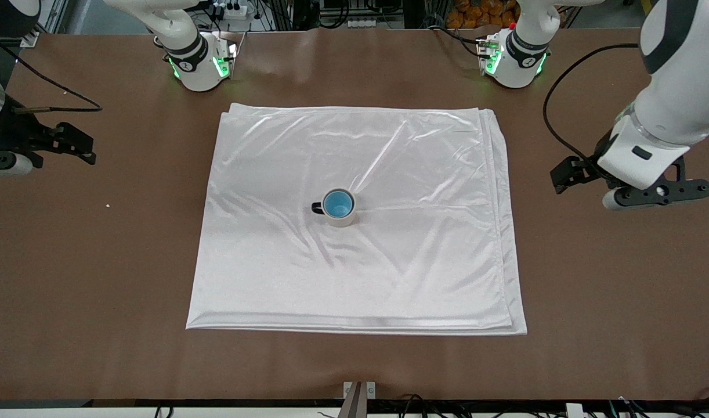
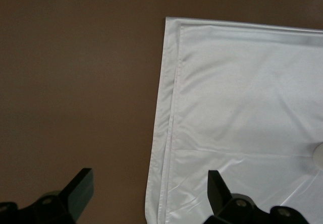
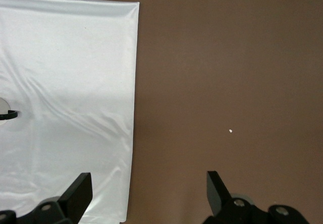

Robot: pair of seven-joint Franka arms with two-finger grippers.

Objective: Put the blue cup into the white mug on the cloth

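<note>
The blue cup (image 1: 338, 203) sits inside the white mug (image 1: 345, 219), only its bright blue inside showing. The mug stands upright near the middle of the cloth (image 1: 360, 273), its black handle toward the right arm's end. My left gripper (image 1: 563, 177) hangs open and empty over the bare table off the cloth's edge at the left arm's end; in its wrist view the left gripper (image 2: 150, 183) spans the cloth (image 2: 242, 108) border, with a sliver of the mug (image 2: 318, 156). My right gripper (image 1: 87, 150) is open, empty, over the table at the right arm's end.
The brown table (image 1: 592, 290) surrounds the cloth on all sides. A tiny white crumb (image 1: 107, 205) lies on it near the right gripper (image 3: 149, 186), also a speck, the crumb (image 3: 230, 131), in the right wrist view. A black cable (image 1: 53, 87) trails there. A metal bracket (image 1: 359, 395) sits at the front edge.
</note>
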